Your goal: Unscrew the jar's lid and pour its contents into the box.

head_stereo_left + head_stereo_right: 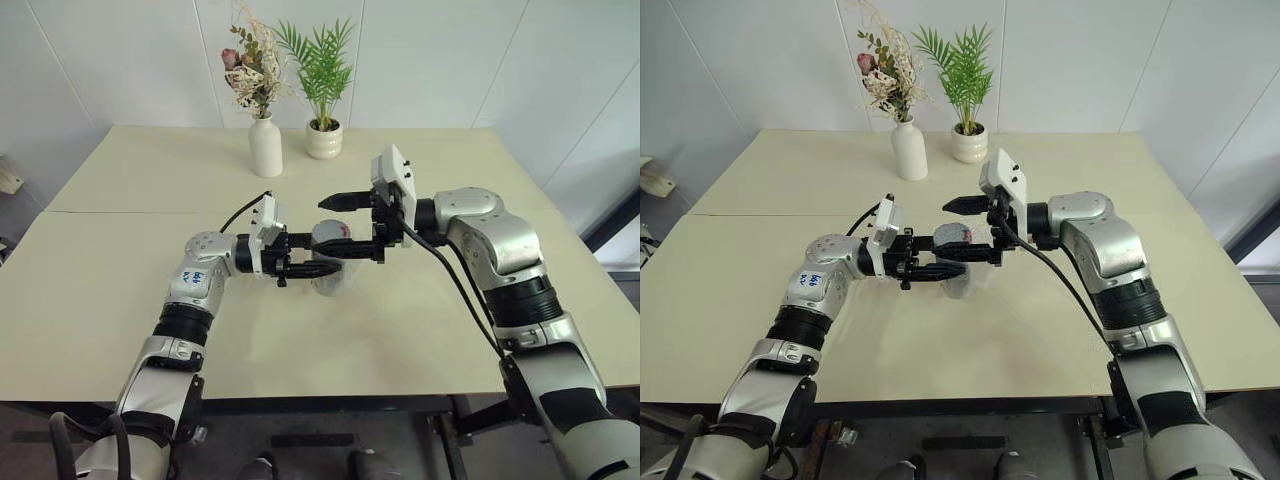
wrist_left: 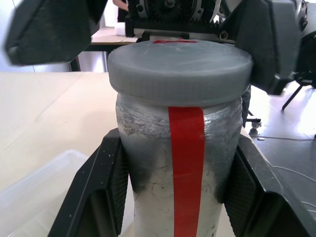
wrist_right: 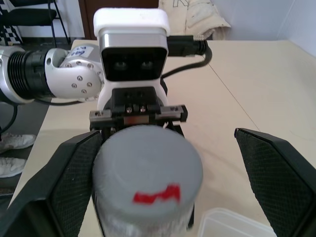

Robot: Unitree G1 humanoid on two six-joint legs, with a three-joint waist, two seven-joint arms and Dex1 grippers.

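Note:
My left gripper (image 1: 312, 256) is shut on the silvery-grey jar (image 2: 182, 163), which has a red stripe and is held upright a little above the table. The grey lid (image 3: 148, 168), with a red mark on top, sits on the jar. My right gripper (image 1: 345, 228) faces it from the opposite side and is open, one of its black fingers (image 2: 271, 44) on each side of the lid; one pad lies close against the rim and the other stands well off. The clear box (image 1: 338, 283) lies on the table just below the jar. The contents are hidden inside the jar.
A white vase (image 1: 265, 145) of dried flowers and a white plant pot (image 1: 323, 140) stand at the back of the beige table (image 1: 120, 200). The table's front edge runs beneath my arms.

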